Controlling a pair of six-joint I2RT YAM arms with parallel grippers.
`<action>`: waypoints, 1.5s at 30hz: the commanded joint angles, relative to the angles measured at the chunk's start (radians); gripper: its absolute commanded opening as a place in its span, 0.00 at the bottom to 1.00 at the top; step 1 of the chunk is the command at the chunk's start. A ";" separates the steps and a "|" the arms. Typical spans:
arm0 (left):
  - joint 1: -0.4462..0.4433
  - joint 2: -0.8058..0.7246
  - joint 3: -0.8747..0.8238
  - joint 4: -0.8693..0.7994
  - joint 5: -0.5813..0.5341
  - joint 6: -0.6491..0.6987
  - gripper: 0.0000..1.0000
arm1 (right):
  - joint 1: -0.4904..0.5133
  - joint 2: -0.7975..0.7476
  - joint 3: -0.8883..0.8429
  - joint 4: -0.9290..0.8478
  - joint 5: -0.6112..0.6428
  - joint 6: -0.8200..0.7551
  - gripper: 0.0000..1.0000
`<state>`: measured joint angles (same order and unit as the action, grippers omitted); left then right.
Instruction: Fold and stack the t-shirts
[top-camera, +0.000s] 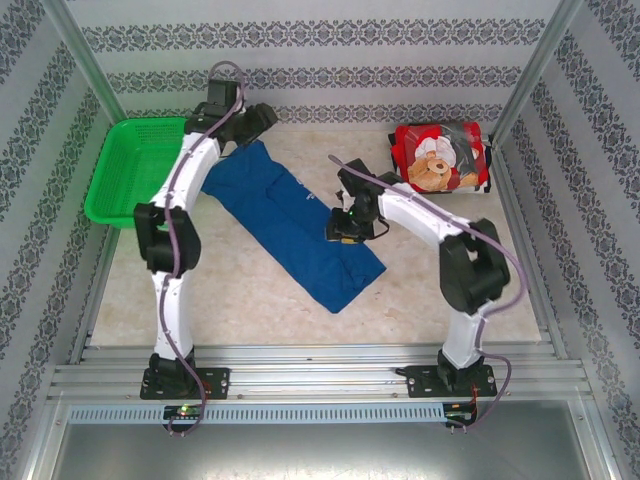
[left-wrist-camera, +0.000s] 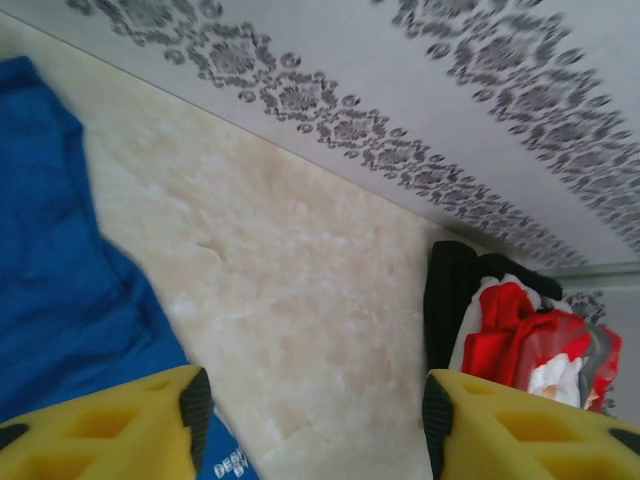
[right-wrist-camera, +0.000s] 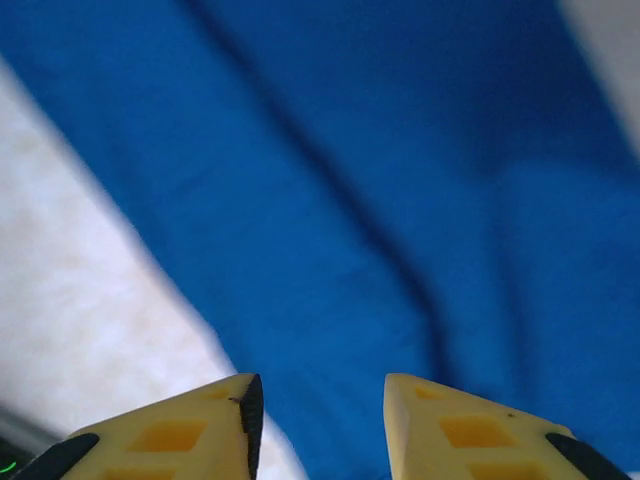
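A green basket (top-camera: 135, 170) sits at the counter's (top-camera: 250, 300) far left corner. The left end effector (left-wrist-camera: 315, 415) is spread and empty at the blue shirt's (top-camera: 290, 225) far end. That shirt lies diagonally mid-counter. The right end effector (right-wrist-camera: 320, 420) hangs over its near end with its jaws parted, pinching nothing. The red shirt (top-camera: 438, 158) lies folded far right.

Bright, even light, soft shadows, close-up blur on the blue t-shirt (right-wrist-camera: 350, 200).
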<state>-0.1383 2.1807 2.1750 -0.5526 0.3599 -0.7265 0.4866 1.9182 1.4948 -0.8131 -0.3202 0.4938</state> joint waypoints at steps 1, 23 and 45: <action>-0.046 0.039 -0.176 -0.010 -0.181 0.028 0.53 | -0.041 0.090 0.041 -0.053 0.059 -0.175 0.35; -0.171 0.648 0.434 -0.297 -0.300 0.082 0.43 | 0.108 -0.122 -0.541 0.242 -0.133 0.172 0.28; -0.164 0.656 0.465 0.303 0.093 -0.204 0.73 | 0.206 -0.283 -0.564 0.373 -0.099 0.413 0.43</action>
<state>-0.3321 2.8929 2.6938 -0.2508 0.4065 -0.8814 0.6834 1.6997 0.8963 -0.3424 -0.4530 0.9360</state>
